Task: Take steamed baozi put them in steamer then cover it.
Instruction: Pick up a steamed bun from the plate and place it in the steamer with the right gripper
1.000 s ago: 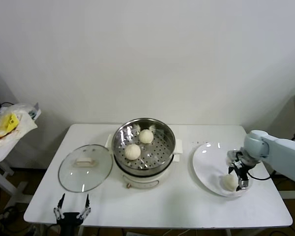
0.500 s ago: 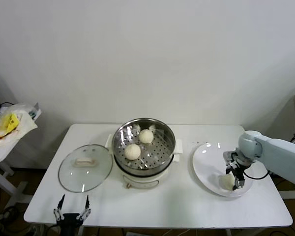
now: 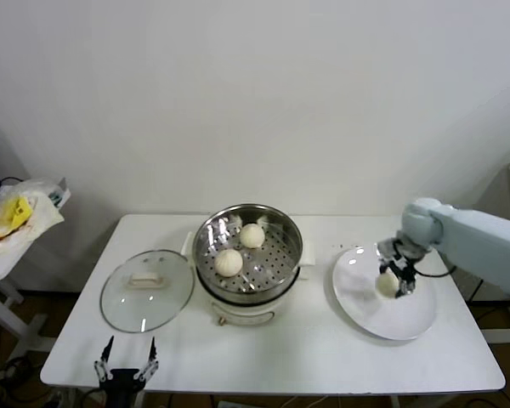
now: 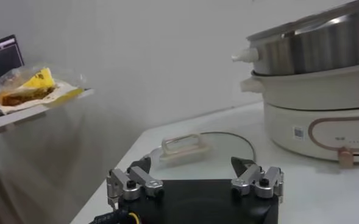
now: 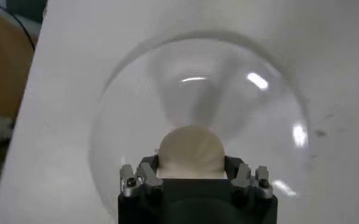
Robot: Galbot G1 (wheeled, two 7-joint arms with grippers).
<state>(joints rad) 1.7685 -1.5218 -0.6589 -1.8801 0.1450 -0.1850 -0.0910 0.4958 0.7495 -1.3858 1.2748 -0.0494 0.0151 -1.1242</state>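
Observation:
The steel steamer stands mid-table on its white base, with two cream baozi on its perforated tray. My right gripper is shut on a third baozi and holds it lifted over the white plate. In the right wrist view the baozi sits between the jaws, above the plate. My left gripper is open and empty at the table's front left edge; in its wrist view the steamer stands beyond it. A fourth baozi is not in view.
The clear glass lid with its white handle lies on the table left of the steamer, just beyond my left gripper. A side table at far left holds a bag of food.
My right gripper has lifted the baozi off the plate's front and carried it up and to the left, towards the steamer. The left arm has not moved.

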